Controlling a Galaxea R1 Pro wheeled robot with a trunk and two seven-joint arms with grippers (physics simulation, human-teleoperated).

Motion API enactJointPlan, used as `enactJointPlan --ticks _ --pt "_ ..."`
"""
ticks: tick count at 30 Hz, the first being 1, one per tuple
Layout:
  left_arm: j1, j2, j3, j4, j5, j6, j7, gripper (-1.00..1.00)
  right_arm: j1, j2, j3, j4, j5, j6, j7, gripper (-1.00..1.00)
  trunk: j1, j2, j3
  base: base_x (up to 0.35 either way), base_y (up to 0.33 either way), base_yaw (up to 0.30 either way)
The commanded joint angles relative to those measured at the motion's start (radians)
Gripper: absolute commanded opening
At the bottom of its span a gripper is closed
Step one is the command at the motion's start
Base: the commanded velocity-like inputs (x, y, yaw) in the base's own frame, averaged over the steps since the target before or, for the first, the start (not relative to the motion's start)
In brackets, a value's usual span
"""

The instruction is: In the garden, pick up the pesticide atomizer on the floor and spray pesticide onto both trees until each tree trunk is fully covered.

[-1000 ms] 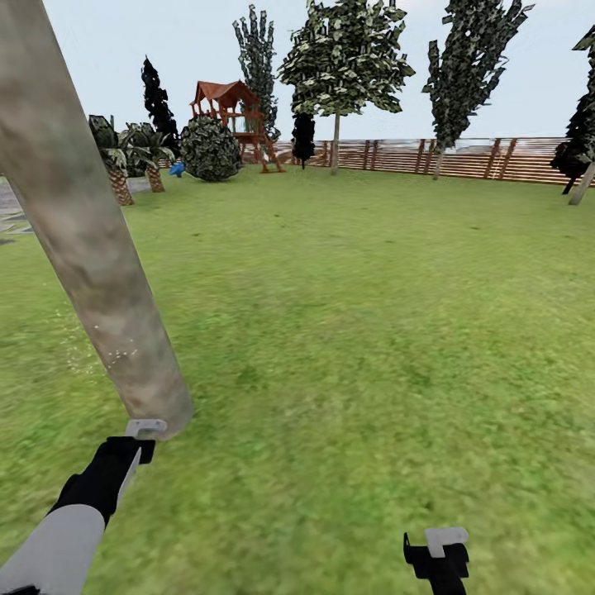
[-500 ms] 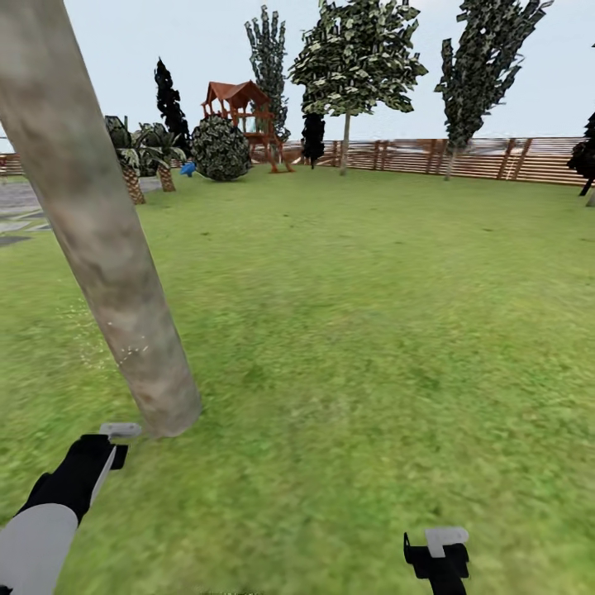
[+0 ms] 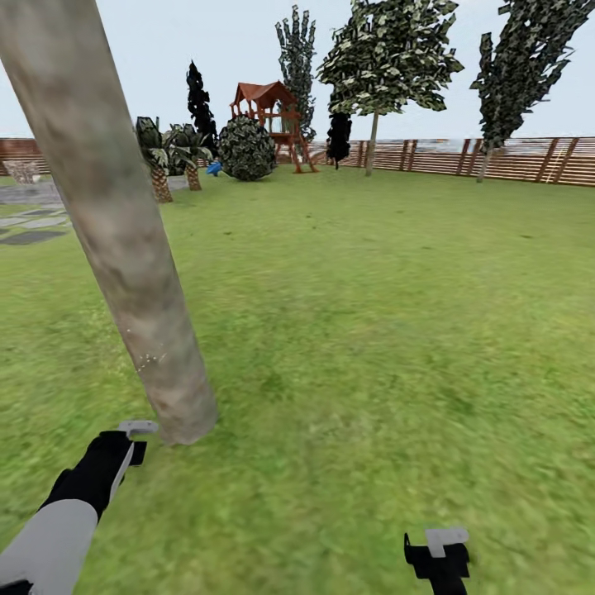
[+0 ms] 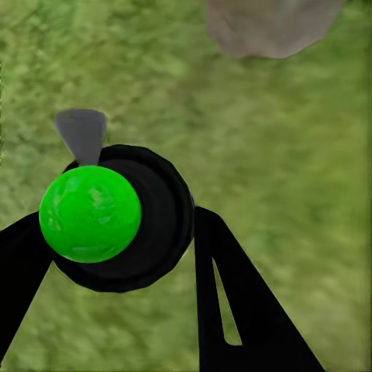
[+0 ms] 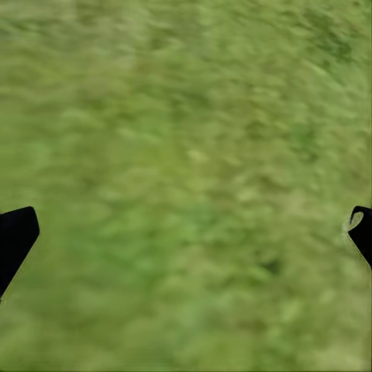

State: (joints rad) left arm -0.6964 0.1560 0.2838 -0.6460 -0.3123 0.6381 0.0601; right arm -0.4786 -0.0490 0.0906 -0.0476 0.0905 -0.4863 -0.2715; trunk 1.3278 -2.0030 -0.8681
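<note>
Head view: a thick tree trunk (image 3: 124, 240) leans up from the grass (image 3: 372, 330) at left. The left hand (image 3: 132, 436) hangs just beside its base; the right hand (image 3: 442, 549) hovers low over open lawn. A wooden fence (image 3: 512, 159) and a play tower (image 3: 268, 124) stand far off.

Left wrist view: the left hand (image 4: 116, 232) pinches a black round-bodied thing with a green ball, likely the sprayer (image 4: 116, 221), its grey nozzle toward the trunk base (image 4: 271, 27). Spray may miss the higher bark if the aim is this low.

Right wrist view: dark fingertips (image 5: 15, 236) sit spread wide over blurred grass. The trunk's top is cut off, and spray cover is hard to judge.
</note>
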Motion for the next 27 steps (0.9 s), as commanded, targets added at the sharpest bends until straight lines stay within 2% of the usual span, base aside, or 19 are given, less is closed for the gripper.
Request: enactJointPlan --ticks 1,8,15,17,20,22,25,27 --pt "0.000 0.000 0.001 0.000 0.000 0.000 0.001 -1.00 0.000 0.000 0.000 0.000 0.000 0.000 0.000 1.00 0.000 0.000 0.000 0.312 -0.072 0.001" --pt "0.000 0.000 0.002 -0.016 0.000 0.000 0.001 -1.00 0.000 0.000 0.000 0.000 0.000 0.000 0.000 1.00 0.000 0.000 0.000 0.201 -0.195 0.000" --pt "-0.002 0.000 0.001 -0.050 0.001 0.002 0.001 -1.00 0.000 0.000 0.000 0.000 0.000 0.000 -0.001 1.00 0.000 0.000 0.000 -0.017 -0.145 0.060" --pt "-0.009 0.000 -0.001 -0.095 0.001 0.005 -0.003 -1.00 0.000 0.000 0.000 0.000 0.000 0.000 -0.002 1.00 0.000 0.000 0.000 -0.004 -0.006 0.258" --pt "-0.043 0.000 -0.005 -0.150 0.001 0.073 -0.007 -1.00 0.000 0.000 0.000 -0.001 0.000 0.000 -0.001 1.00 0.000 0.000 0.000 -0.001 -0.001 0.273" --pt "-0.088 0.000 -0.010 -0.163 0.001 0.131 -0.011 -1.00 0.000 0.000 0.000 -0.001 0.000 0.000 -0.001 1.00 0.000 0.000 0.000 0.000 0.000 0.277" --pt "-0.115 -0.003 -0.012 -0.165 0.001 0.144 -0.017 -1.00 0.000 0.000 0.000 -0.001 0.000 0.000 -0.001 1.00 0.000 0.000 0.000 0.000 0.000 0.224" --pt "-0.124 -0.009 -0.023 -0.166 -0.001 0.148 -0.095 -1.00 0.000 0.000 0.000 0.000 0.000 0.000 -0.001 1.00 0.000 0.000 0.000 0.000 0.000 0.042"
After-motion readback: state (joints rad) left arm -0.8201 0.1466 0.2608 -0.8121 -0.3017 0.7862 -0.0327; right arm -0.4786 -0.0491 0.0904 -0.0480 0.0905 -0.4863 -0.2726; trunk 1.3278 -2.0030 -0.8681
